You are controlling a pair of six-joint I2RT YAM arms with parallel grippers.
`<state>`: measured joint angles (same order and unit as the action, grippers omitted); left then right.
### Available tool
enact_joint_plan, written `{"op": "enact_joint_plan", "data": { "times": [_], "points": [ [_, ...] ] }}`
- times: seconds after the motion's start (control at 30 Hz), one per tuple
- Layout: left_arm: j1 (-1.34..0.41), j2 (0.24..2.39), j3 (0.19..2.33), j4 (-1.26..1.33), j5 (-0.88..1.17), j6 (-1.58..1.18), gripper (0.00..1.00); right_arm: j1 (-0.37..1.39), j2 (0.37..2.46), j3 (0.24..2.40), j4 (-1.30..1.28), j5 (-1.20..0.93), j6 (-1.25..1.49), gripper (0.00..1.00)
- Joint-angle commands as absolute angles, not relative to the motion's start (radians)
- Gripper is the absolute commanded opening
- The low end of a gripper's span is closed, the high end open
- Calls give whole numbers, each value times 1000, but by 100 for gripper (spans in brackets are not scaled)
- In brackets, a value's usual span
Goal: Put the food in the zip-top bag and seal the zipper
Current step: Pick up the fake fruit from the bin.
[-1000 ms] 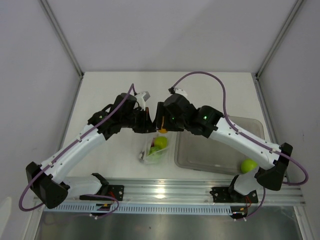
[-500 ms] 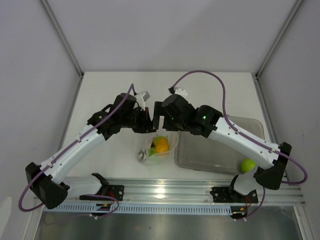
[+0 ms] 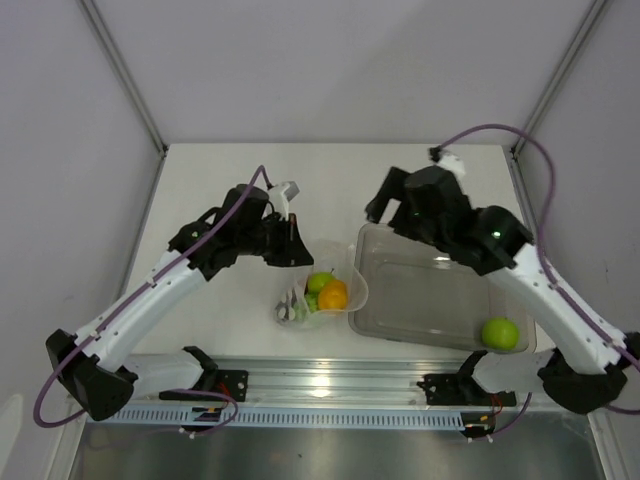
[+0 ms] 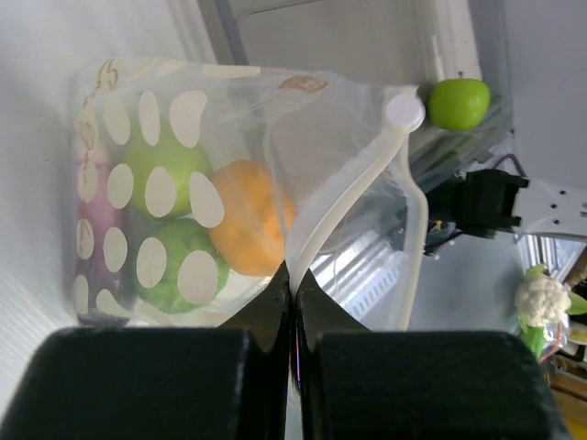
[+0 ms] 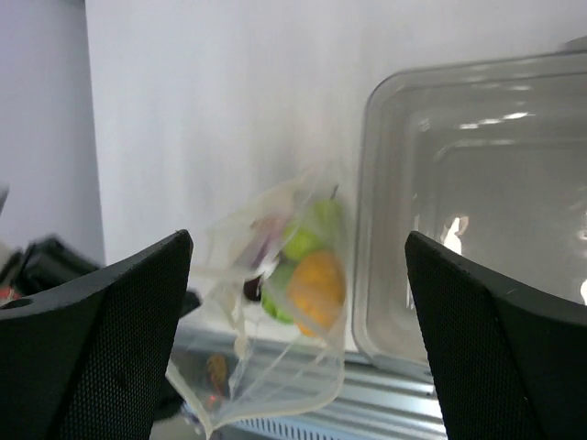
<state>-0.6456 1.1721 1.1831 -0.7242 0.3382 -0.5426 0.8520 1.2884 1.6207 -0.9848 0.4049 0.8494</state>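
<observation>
One round green fruit (image 3: 500,332) lies in the near right corner of the rigid clear tub (image 3: 420,290), outside the bag, so the loading step is judged incomplete. Just beside the tub's left wall, the zip-top bag (image 3: 320,295) is laid on the table (image 3: 220,190) between the two arms. An orange (image 4: 248,220), two green pieces (image 4: 160,165) and a dark purple piece (image 4: 92,229) are contained in it, settled toward the closed end. The zipper (image 4: 344,206) is unsealed and the mouth gapes.

Farther back, the mouth edge is pinched by the left gripper (image 4: 293,280), its jaws pressed together on the strip. This hold is judged to be intended to lift the mouth and present it open for loading.

Farthest, the right gripper (image 5: 298,240) is positioned above the far left corner of the tub, with its jaws fully spread and nothing between them. It is judged to be free for a reach to the fruit in the tub. Sealing is to be deferred until that fruit is bagged.
</observation>
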Motion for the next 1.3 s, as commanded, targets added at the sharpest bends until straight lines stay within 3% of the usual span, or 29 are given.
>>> {"op": "enact_joint_plan", "data": {
  "times": [0.0,0.13,0.33,0.57,0.8,1.27],
  "points": [
    [-650,1094,1272,-730,400,-558,1,679,1122,1557,-1025,479,882,100],
    [-650,1097,1308,-773,379,-548,1,424,1003,1424,-1029,375,871,99],
    [-649,1117,1269,-742,373,-557,1,114,1028,1353,-1115,233,884,99],
    [-649,1134,1239,-716,360,-561,1,11,1060,1207,-1161,284,975,99],
    [-650,1150,1236,-712,362,-555,1,-213,994,967,-1106,184,995,99],
    [-649,1178,1236,-703,371,-552,1,-255,982,960,-1311,408,1137,99]
  ]
}}
